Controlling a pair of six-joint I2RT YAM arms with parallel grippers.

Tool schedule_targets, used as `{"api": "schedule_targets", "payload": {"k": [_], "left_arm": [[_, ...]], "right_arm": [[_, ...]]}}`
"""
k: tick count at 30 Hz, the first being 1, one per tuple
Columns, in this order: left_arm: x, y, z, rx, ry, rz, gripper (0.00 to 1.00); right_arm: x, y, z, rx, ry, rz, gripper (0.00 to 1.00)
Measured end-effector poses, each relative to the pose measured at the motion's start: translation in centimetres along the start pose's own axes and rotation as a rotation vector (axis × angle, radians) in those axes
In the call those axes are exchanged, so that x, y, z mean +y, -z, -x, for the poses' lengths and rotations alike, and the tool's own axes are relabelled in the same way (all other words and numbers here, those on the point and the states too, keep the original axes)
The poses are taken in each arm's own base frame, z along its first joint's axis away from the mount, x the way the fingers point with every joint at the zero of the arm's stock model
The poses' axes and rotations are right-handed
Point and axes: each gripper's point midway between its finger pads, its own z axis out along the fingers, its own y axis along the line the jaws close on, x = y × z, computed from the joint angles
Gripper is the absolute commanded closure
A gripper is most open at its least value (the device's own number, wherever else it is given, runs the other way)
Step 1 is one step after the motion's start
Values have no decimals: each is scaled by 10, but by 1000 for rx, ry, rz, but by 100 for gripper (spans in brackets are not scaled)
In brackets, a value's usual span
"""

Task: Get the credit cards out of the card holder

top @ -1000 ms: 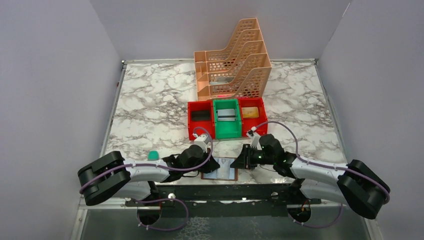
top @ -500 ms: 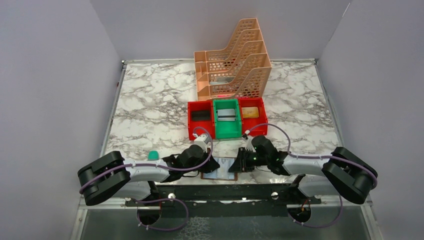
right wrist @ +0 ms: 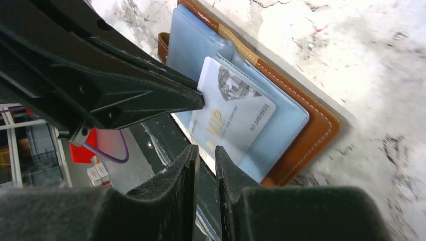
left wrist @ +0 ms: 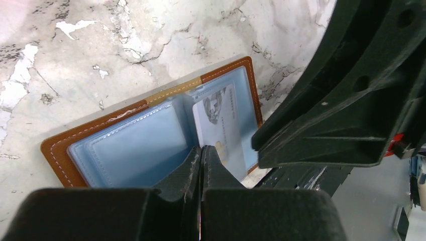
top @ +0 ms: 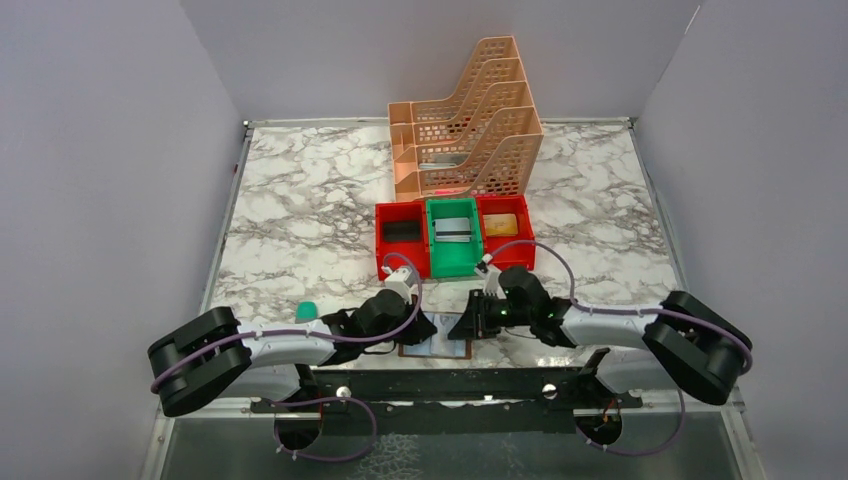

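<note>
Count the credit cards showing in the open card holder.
1: a silvery card sticks partway out of the right half of the open brown card holder, at the table's near edge. More may be hidden inside its sleeves.

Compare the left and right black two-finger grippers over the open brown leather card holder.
Left gripper: fingers pressed shut, at the card holder's fold. Right gripper: fingers slightly apart, at the silvery plastic card's edge. Both sit low over the card holder.
</note>
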Motion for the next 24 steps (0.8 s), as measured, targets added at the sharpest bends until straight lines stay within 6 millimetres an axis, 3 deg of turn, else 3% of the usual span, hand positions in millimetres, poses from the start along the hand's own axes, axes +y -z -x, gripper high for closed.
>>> {"api": "schedule_targets", "payload": {"k": [6,9,20,24], "left_arm": [[3,0,-2,8,-2,10,100],[5,0,-4,14,-4,19,99],[8,3,-7,36,-38,25,72],[4,3,-9,54,-48,3,75]], "right_arm": [[-13,-21,-12,74,-32,-43,79],[-14,-25,-6,60,-38,-59,80],[-18,-25,-4,19,-95,-75,82],[-18,-25,-4,18,-102,-76,82]]}}
